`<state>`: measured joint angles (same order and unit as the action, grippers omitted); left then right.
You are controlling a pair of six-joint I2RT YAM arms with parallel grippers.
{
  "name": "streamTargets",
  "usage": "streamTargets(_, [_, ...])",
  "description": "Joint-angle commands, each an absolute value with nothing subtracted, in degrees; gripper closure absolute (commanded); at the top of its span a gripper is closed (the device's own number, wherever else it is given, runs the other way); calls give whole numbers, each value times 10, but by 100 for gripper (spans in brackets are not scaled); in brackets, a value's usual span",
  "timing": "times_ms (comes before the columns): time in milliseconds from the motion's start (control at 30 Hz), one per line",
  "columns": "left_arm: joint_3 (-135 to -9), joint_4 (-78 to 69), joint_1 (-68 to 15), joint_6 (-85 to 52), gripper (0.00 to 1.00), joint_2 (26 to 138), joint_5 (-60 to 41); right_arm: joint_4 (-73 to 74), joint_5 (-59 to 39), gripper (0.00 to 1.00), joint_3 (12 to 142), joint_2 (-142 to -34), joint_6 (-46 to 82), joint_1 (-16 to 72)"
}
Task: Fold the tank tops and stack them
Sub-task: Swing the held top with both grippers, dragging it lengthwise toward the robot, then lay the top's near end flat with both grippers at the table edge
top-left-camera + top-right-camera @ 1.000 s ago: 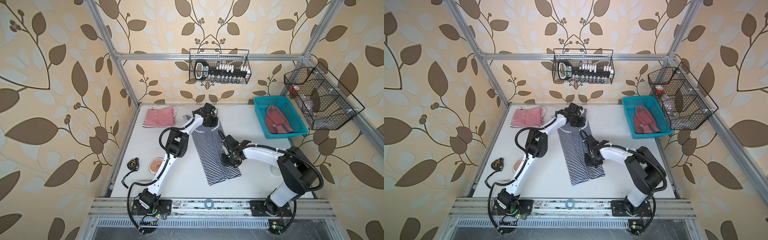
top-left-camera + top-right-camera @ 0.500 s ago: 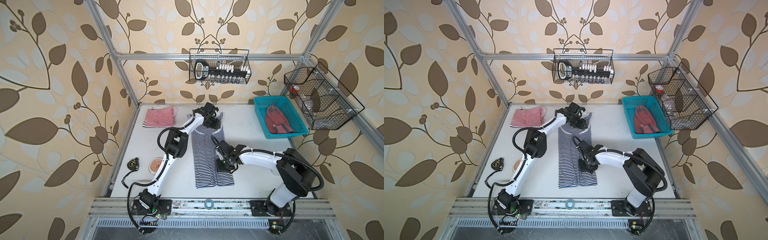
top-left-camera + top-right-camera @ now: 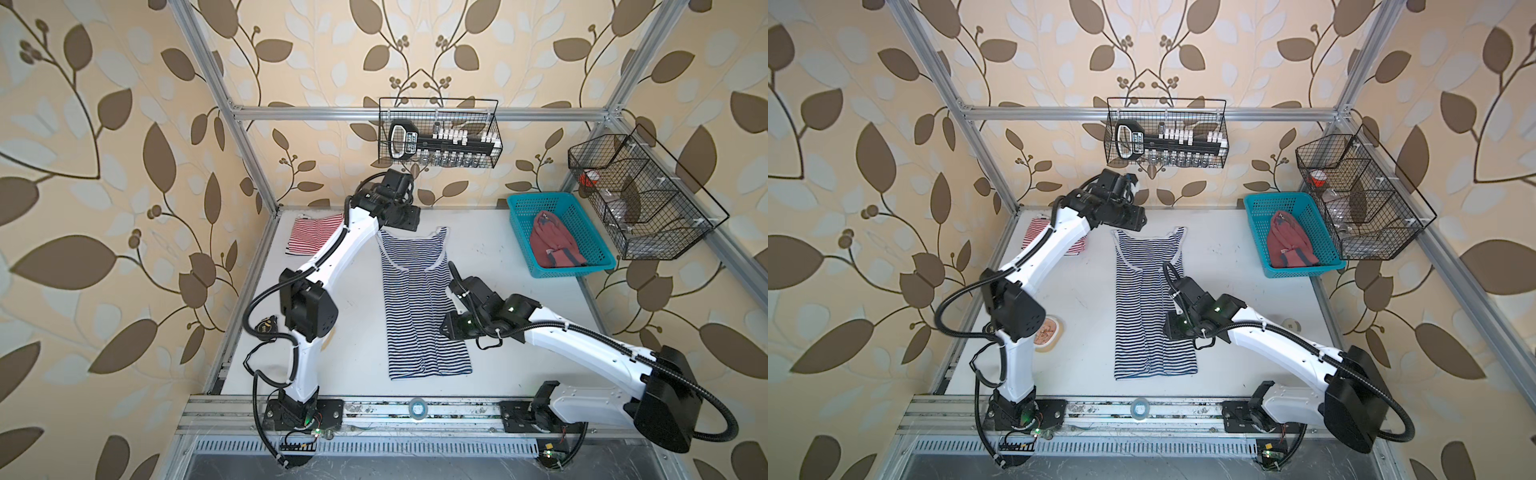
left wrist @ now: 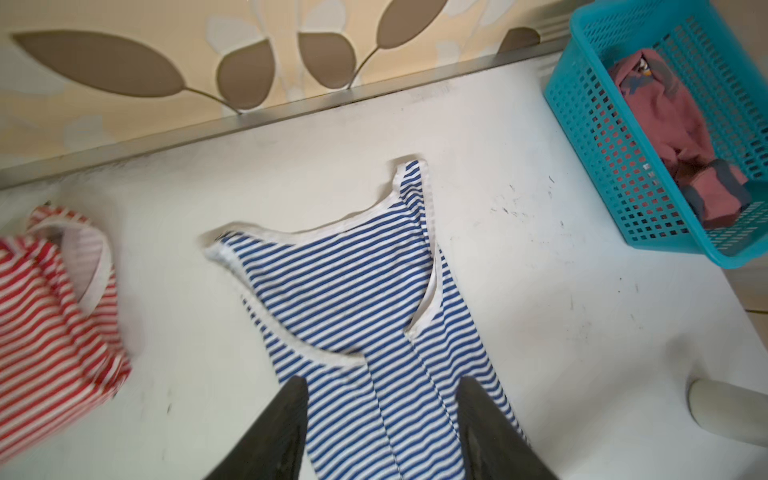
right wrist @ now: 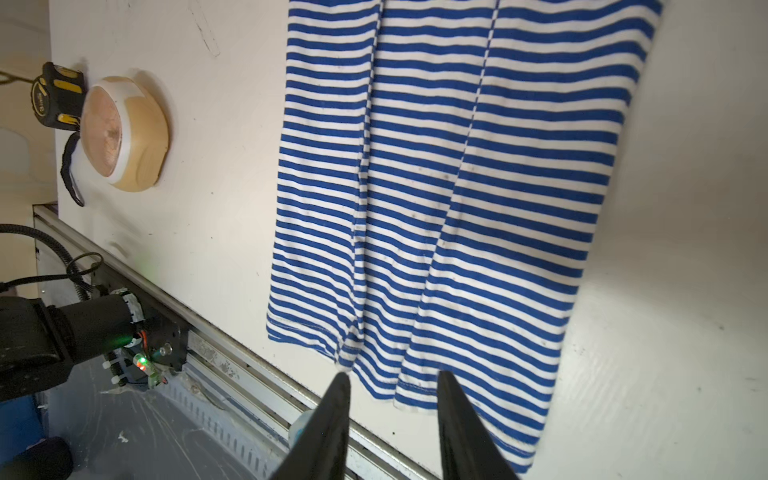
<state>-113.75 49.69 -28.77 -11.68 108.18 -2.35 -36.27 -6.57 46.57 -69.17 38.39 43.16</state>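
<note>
- Since a second ago, the navy-striped tank top (image 3: 419, 303) has been straightened and laid flat mid-frame on the bench (image 3: 478, 237); it's been let go by left tool (image 4: 382, 386) and right tool (image 5: 395, 374), both spread.
- It could get snagged and rumpled if the tools are pulled away low.

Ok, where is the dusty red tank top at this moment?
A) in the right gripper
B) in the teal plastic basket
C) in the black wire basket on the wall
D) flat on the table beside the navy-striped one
B: the dusty red tank top lies bunched inside the teal plastic basket at the table's far right corner, with neither gripper near it.
</note>
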Motion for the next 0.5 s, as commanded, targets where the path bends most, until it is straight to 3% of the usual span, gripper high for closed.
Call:
streamTargets(0, [-968, 539, -289, -227, 46, 972, -26, -386, -50, 60, 402, -673, 390, 418])
streamTargets(200, [-697, 490, -363, -335, 49, 790, -42, -368, -25, 53, 340, -637, 411, 415])
streamTargets(467, [-503, 476, -468, -457, 46, 718, -35, -329, -37, 50, 284, -614, 435, 417])
